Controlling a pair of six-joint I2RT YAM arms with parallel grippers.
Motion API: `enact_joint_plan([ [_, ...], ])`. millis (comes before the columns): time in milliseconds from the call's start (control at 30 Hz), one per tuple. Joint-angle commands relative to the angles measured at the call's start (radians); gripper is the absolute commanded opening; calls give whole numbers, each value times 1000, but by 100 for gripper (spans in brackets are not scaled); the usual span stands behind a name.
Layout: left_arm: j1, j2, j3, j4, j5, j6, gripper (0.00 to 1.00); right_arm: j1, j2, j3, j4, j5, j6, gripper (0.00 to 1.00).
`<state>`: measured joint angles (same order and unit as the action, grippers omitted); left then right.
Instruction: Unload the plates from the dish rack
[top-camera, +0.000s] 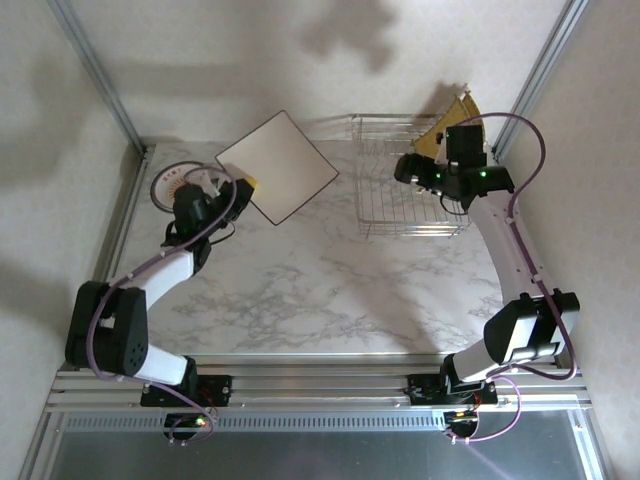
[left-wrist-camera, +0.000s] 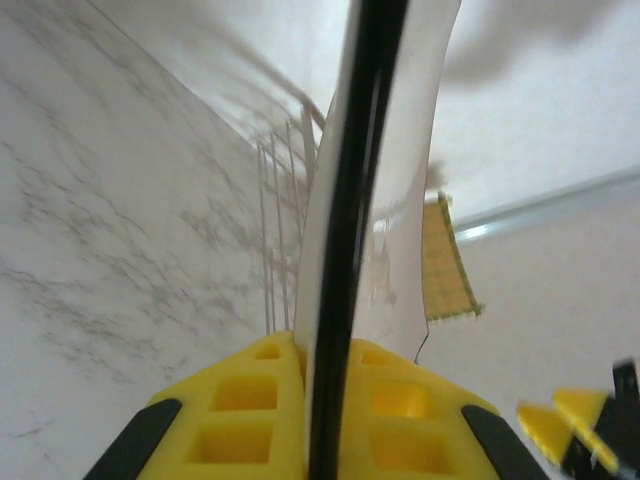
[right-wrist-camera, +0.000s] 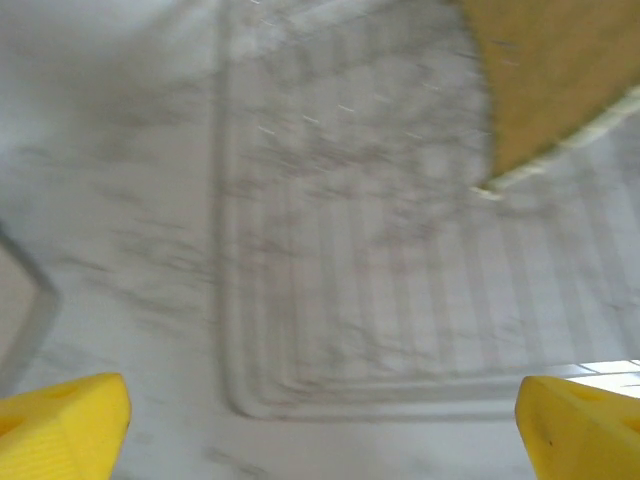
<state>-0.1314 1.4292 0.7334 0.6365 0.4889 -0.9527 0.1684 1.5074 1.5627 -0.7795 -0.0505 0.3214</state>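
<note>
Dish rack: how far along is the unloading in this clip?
One round plate already lies on the table, far left. The left end effector is shut on the white square plate, held away from the dish rack. A yellow plate leans at its far right corner, the open right end effector above.

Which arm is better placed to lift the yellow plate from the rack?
Right. The right gripper hangs open above the rack, close to the yellow plate. The left gripper is shut on the white plate, far from the rack.

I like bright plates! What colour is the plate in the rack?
The plate is mustard yellow with fine lines, clearest in the left wrist view.
</note>
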Motion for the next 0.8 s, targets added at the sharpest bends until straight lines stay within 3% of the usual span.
enact_joint_plan([
  [0, -16, -92, -78, 282, -312, -119, 0, -18, 5, 65, -252, 179, -155, 99],
  [167, -78, -140, -168, 310, -630, -180, 0, -21, 57, 167, -399, 261, -237, 99],
  [267, -111, -108, -194, 354, -724, -230, 0, -26, 93, 198, -435, 244, -257, 99],
  [500, -154, 91, -208, 551, -790, -363, 0, -28, 93, 174, -393, 151, -257, 99],
  [767, -234, 357, -59, 673, -843, -446, 0, -30, 76, 133, -367, 129, -266, 99],
])
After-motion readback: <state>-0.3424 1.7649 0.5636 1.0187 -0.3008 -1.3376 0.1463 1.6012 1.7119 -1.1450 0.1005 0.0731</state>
